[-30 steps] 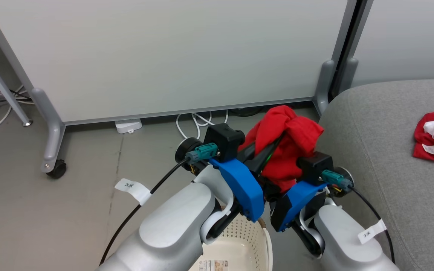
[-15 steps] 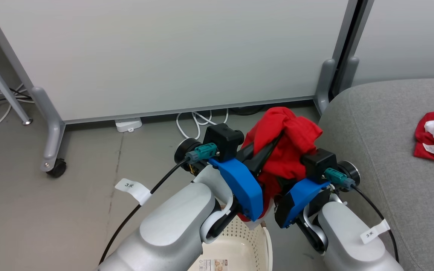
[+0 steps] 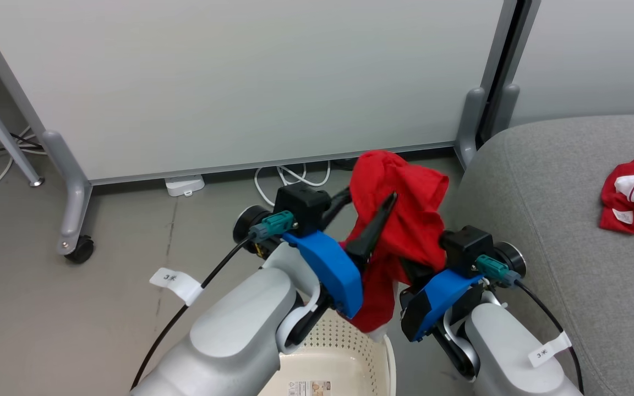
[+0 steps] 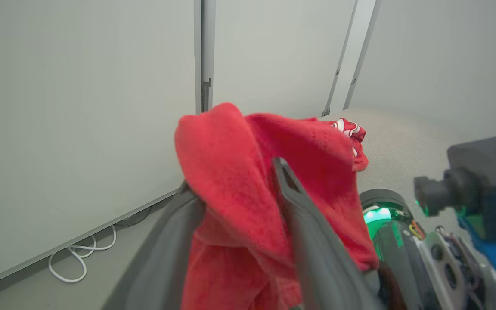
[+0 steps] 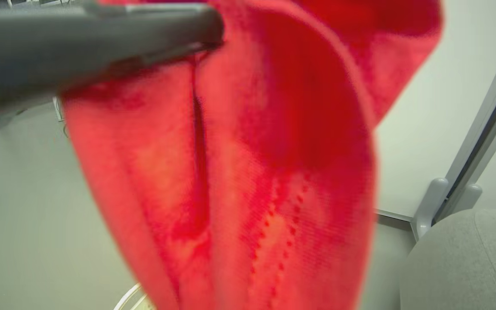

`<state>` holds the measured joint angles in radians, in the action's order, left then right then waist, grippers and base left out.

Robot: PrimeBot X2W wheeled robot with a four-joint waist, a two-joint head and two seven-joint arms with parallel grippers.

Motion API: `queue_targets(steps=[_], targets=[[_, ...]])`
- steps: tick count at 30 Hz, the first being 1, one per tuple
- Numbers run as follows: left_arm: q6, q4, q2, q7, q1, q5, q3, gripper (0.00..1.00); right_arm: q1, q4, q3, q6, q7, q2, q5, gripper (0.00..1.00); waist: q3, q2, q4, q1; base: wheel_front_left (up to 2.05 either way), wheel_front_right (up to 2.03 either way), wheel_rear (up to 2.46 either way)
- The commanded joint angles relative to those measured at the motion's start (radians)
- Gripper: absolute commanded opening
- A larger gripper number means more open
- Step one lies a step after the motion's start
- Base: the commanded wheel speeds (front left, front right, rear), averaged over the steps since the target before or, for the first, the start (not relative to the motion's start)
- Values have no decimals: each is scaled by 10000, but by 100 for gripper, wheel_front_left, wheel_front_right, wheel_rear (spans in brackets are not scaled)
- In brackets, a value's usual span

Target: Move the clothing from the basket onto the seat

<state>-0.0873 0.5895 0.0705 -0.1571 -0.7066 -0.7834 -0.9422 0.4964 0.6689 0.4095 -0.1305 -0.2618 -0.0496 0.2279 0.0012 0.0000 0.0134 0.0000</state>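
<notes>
A bright red garment of the clothing [image 3: 399, 220] hangs in the air above the basket [image 3: 344, 352], a cream perforated one at the bottom of the head view. My left gripper [image 3: 371, 193] is opening to let go of it, and the fabric drapes over both fingers [image 4: 308, 232]. My right gripper [image 3: 413, 269] sits just right of and under the cloth, its fingers hidden by the fabric [image 5: 248, 172]. A second red and white garment [image 3: 633, 192] lies on the light grey seat [image 3: 559, 231] at the right.
A white partition on grey wheeled legs [image 3: 75, 214] stands behind the held garment, with white cables [image 3: 289, 176] on the grey floor under it. The left gripper's dark finger [image 5: 101, 43] crosses the top of the right wrist view. The basket's rim [image 5: 129, 297] peeks in below the cloth.
My left gripper has moved left and is opening off the garment. The cloth has unfolded and now hangs lower toward the basket. The right arm barely moved.
</notes>
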Motion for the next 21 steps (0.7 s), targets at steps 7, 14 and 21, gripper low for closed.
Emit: queue_targets(steps=[7,14,21], targets=[[92,126,339,-402,389,-42,131,100,-297,-316,-219,-5,-42,-15,-253,0,-45,0,-73,0,0,0,0],[240,-255,915,-932,1182,76,452,100,-538,-751,-569,-3,-42,-15,-384,0,-53,0,-123,0,0,0,0],[544,-1344,1692,-1091,2539,598,1402,100,-831,-1286,-964,-5,-10,-15,-580,0,-6,0,-200,0,0,0,0]])
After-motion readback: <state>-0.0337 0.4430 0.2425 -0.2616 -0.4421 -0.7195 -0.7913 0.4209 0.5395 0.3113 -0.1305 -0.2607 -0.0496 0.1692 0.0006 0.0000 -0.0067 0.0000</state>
